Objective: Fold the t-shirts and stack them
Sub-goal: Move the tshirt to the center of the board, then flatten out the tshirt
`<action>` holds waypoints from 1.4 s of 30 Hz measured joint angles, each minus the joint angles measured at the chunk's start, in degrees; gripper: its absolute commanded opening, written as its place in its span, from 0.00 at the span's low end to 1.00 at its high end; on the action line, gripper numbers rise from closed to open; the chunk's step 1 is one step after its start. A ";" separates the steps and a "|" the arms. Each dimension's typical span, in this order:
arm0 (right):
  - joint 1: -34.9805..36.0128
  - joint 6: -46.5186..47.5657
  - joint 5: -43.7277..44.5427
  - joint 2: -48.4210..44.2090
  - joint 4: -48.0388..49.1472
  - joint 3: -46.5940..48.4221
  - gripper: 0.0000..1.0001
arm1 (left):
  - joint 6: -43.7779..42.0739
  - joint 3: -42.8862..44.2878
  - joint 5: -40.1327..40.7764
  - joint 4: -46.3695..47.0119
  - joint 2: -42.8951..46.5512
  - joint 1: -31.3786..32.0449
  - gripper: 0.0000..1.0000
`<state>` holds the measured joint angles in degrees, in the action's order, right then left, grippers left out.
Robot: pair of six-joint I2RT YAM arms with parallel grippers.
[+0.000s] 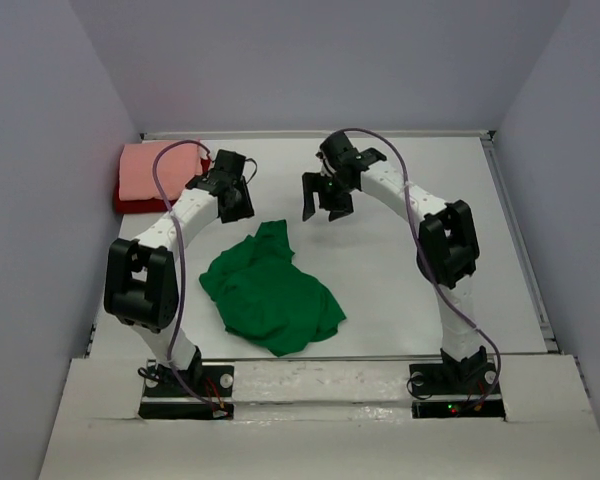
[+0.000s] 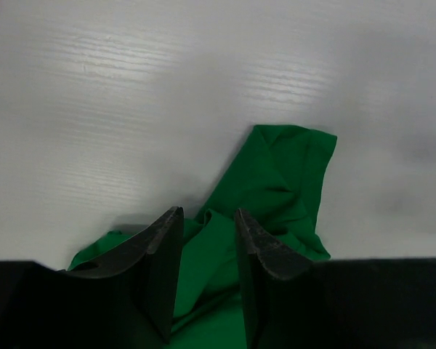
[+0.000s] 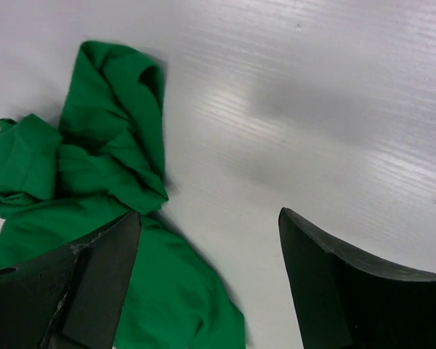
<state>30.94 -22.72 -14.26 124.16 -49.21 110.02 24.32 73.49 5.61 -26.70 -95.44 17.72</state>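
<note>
Crumpled bright green t-shirt [image 1: 270, 295] lies mid-bench [image 1: 400, 280], nearest the viewer. Just beyond its far tip hover the left tool [image 2: 208, 217], half open, and the right tool [image 1: 323, 210], wide open, both empty; pinching bunched layers could spoil the fold. Far left, a salmon-pink t-shirt [image 1: 160, 165] is stacked on a dark red t-shirt [image 1: 125, 200].

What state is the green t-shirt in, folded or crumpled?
Crumpled. The green t-shirt lies in a wrinkled, uneven heap on the table, one end bunched and twisted, with no flat layers or straight folded edges.
</note>
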 measured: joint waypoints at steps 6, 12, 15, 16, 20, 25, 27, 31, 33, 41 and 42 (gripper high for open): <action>-1.20 0.04 0.31 -2.62 -0.68 0.94 0.82 | 0.26 0.00 -1.27 -0.15 -0.33 -0.22 0.36; -2.40 -0.04 0.59 -9.97 -1.79 -0.22 0.83 | 0.68 -0.04 -3.89 -0.11 -2.64 -0.22 0.43; -2.71 -0.17 0.72 -13.84 -3.28 2.32 0.84 | 0.94 -0.94 -6.08 0.28 -3.74 -0.22 0.47; -2.73 -0.17 0.85 -14.58 -3.63 3.96 0.84 | 1.31 -1.92 -6.86 0.44 -3.82 -0.22 0.48; -3.13 0.07 1.46 -16.52 -4.81 10.64 0.84 | 1.97 -4.98 -7.52 0.57 -3.82 -0.20 0.48; -4.52 0.50 2.19 -18.56 -6.14 12.09 0.85 | 2.78 -9.01 -7.13 0.72 -2.60 -0.20 0.31; -5.22 0.48 2.34 -18.82 -6.73 11.98 0.85 | 3.02 -9.79 -6.75 0.72 -2.27 -0.20 0.00; -5.99 0.46 1.66 -18.97 -6.99 11.72 0.84 | 3.61 -9.73 -5.22 0.79 -2.27 0.07 0.00; -5.97 0.48 1.09 -19.54 -6.54 10.16 0.84 | 3.91 -9.25 -2.91 0.24 -2.27 1.36 0.00; -5.81 0.37 6.12 -21.92 -4.37 -5.75 0.84 | 2.54 4.59 7.06 -6.99 -0.35 13.60 0.00; -5.86 0.15 8.20 -21.88 -4.22 -7.96 0.83 | 2.19 7.45 8.26 -8.48 -0.11 14.67 0.00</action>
<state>25.08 -22.57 -6.07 102.28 -53.43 102.06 26.50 80.95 13.87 -35.18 -95.55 32.38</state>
